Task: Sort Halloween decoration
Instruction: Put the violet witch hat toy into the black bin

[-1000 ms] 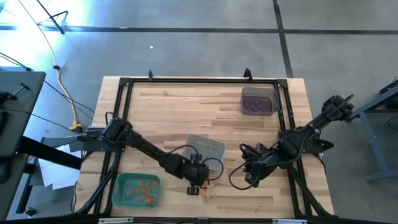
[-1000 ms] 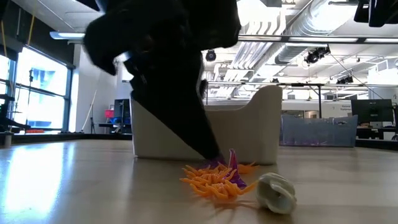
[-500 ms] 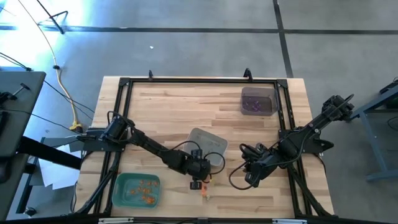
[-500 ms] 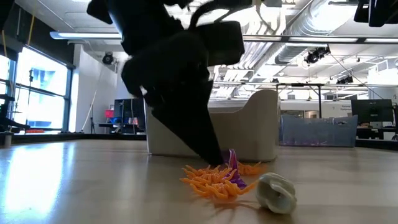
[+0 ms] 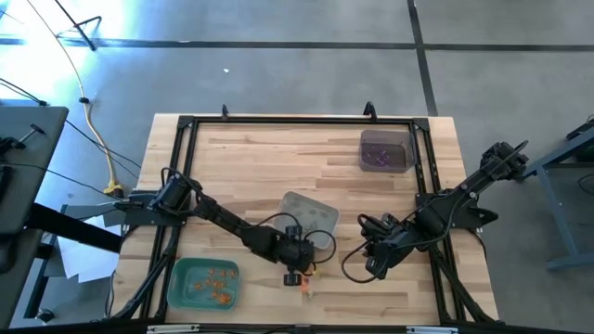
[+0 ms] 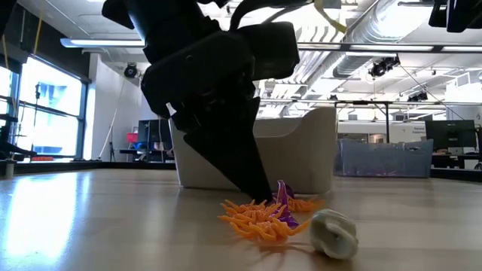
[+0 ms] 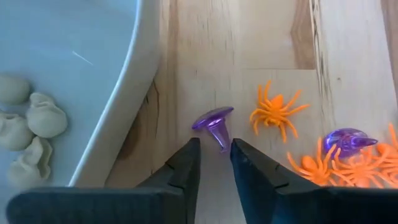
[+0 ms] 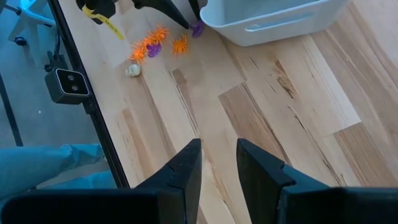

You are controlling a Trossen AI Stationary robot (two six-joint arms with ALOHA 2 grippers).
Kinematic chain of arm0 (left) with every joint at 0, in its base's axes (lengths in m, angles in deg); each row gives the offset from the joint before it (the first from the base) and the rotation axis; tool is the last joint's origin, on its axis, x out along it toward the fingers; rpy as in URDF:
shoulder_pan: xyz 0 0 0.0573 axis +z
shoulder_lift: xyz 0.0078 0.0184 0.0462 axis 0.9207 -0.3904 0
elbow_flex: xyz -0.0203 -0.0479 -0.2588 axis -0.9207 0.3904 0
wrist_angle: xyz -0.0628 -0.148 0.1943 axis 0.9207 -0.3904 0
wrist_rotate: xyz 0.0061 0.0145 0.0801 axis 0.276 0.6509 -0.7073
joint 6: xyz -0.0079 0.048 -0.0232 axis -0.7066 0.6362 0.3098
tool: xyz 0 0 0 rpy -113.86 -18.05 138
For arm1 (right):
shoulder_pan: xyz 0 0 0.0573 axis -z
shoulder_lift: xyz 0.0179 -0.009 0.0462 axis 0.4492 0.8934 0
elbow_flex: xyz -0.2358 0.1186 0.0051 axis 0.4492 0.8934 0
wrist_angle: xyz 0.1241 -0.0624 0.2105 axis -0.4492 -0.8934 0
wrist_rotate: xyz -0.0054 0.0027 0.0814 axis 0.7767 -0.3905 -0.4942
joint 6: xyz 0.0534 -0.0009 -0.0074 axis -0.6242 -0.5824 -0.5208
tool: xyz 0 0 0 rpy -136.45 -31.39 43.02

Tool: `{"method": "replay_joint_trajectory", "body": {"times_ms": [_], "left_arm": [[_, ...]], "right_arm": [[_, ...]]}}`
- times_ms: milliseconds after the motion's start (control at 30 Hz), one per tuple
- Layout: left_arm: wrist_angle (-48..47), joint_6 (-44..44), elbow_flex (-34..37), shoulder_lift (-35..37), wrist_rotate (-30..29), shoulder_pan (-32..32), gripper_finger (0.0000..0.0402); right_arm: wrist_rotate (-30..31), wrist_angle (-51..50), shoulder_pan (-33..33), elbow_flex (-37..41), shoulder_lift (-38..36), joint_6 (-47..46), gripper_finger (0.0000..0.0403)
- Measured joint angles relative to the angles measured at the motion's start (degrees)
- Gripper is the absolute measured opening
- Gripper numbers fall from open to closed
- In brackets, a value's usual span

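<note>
Left wrist view: left gripper (image 7: 215,165) is down at the table, its two dark fingers parted with a narrow gap, tips just short of the small purple plastic mushroom-shaped trinket (image 7: 213,122); nothing clamped yet.
Beside the jaws: to one side, the pale grey tray (image 7: 74,81), with whitish-beige skull-like trinkets (image 7: 43,118) inside; to the other, an orange plastic spider (image 7: 275,114), and beyond it a second purple trinket (image 7: 347,139) lying on a cluster of orange spiders (image 6: 260,216).
Right gripper (image 8: 217,165): waiting off to the right of the table, fingers parted around empty air, well apart from the pile.
Done so far: green tray (image 5: 180,289) holds orange pieces; dark tray (image 5: 365,153) at the far side holds purple ones; grey tray holds pale ones.
Left to do: the small heap near the left jaws, meaning spiders, two purple pieces and one pale trinket (image 6: 334,232).
Judgement: sorting looks well advanced; the purple piece seems the current target.
</note>
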State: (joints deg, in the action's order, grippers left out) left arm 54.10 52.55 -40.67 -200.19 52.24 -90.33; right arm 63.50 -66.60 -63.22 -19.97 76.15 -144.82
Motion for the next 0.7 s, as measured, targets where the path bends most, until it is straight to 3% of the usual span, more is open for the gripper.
{"method": "replay_joint_trajectory", "body": {"times_ms": [467,700], "left_arm": [[-4.6,-0.1,-2.9,-0.4,0.9,0.0,0.0007],[-6.0,-0.6,-2.9,0.2,0.2,0.0,0.0]], "right_arm": [[0.0,0.0,0.0,0.0,0.0,-0.1,0.0094],[0.0,0.0,0.0,0.0,0.0,-0.1,0.0094]]}}
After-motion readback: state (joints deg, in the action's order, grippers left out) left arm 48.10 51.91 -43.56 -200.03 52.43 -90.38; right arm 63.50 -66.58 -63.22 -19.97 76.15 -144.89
